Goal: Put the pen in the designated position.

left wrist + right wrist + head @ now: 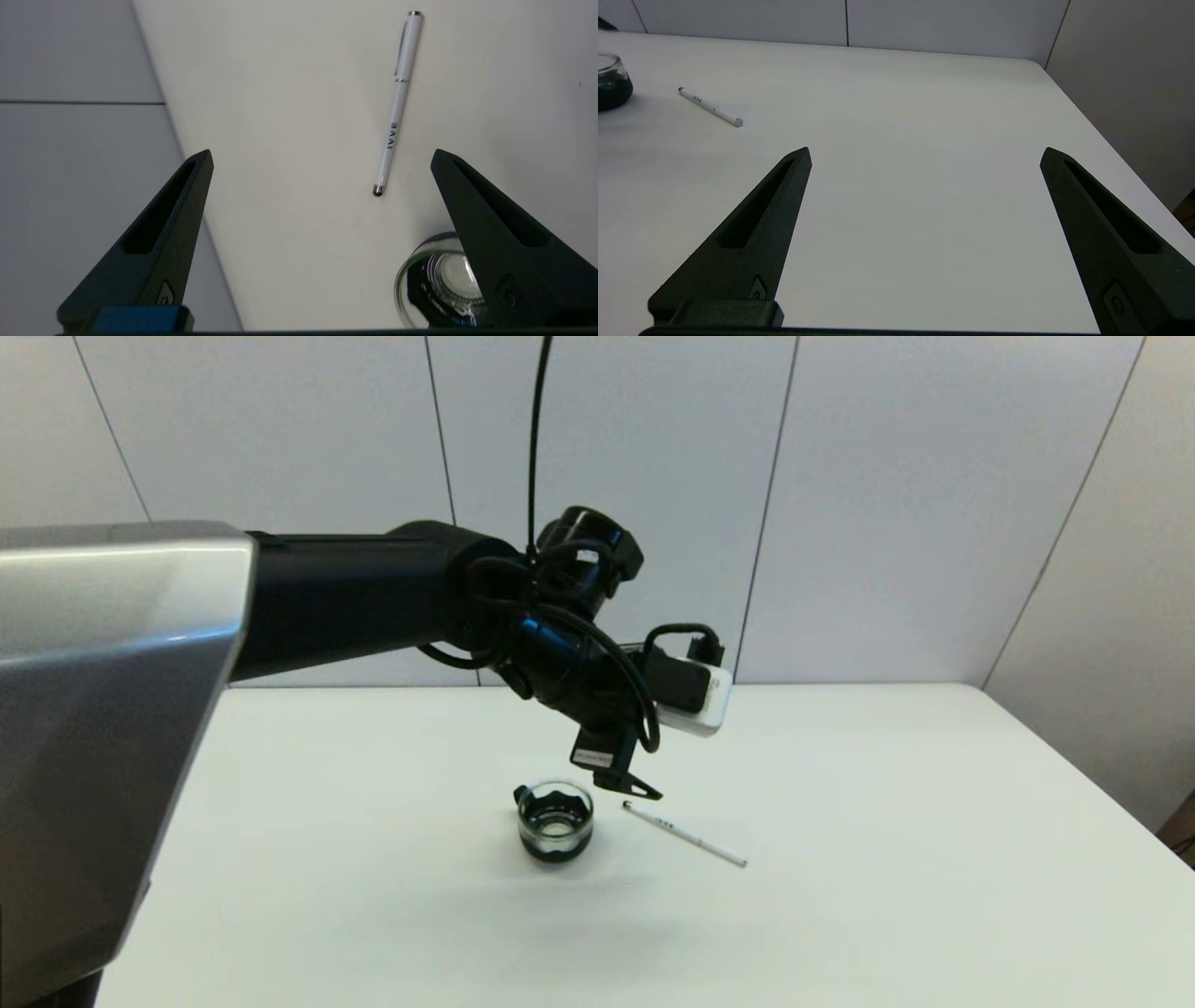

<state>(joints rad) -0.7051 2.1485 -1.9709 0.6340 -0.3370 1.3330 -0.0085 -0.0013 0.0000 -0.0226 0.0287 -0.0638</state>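
Note:
The slim white pen (pixel 684 834) lies flat on the white table (pixel 887 859), its dark tip pointing toward the glass cup (pixel 555 821) just to its left. My left gripper (pixel 635 787) hovers above the gap between the cup and the pen's tip. In the left wrist view it (pixel 321 153) is open and holds nothing, with the pen (pixel 397 100) on the table beyond it and the cup (pixel 434 280) beside one finger. My right gripper (pixel 925 149) is open and empty, low over the table's right side, far from the pen (pixel 710 107). No mark shows the designated position.
The cup (pixel 612 86) is clear glass with a dark insert. A grey panelled wall (pixel 840 523) stands behind the table's far edge. The table's right edge (pixel 1111 154) runs close to my right gripper.

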